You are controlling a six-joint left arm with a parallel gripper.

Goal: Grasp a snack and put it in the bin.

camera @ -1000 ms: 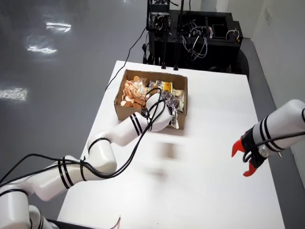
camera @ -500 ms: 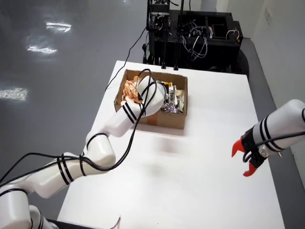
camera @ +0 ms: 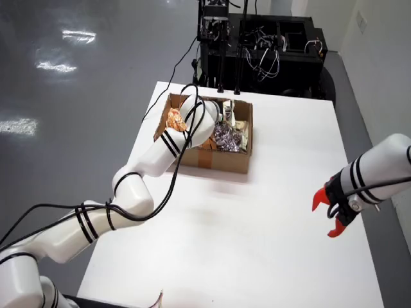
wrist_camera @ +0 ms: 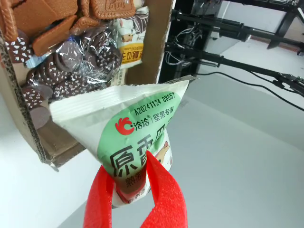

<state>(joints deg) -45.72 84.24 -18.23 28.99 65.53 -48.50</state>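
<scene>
In the view that rides on the gripper, my red fingers [wrist_camera: 161,190] are shut on the lower end of a pale green snack packet [wrist_camera: 137,128] with red and dark print; the gripper [wrist_camera: 127,173] holds it above the cardboard box [wrist_camera: 156,38]. In the view from above, the white working arm comes from the lower left and ends over the open box [camera: 215,159]. There its gripper is mostly hidden, with a pale packet [camera: 239,117] showing by it. The box holds a bag of chocolate discs [wrist_camera: 80,57], brown biscuits [wrist_camera: 52,19] and an orange packet [camera: 174,119].
A second white arm with an open red gripper [camera: 331,212] hangs over the right side of the white table [camera: 270,244]. Black racks with cables [camera: 263,45] stand behind the table's far edge. Grey floor lies to the left.
</scene>
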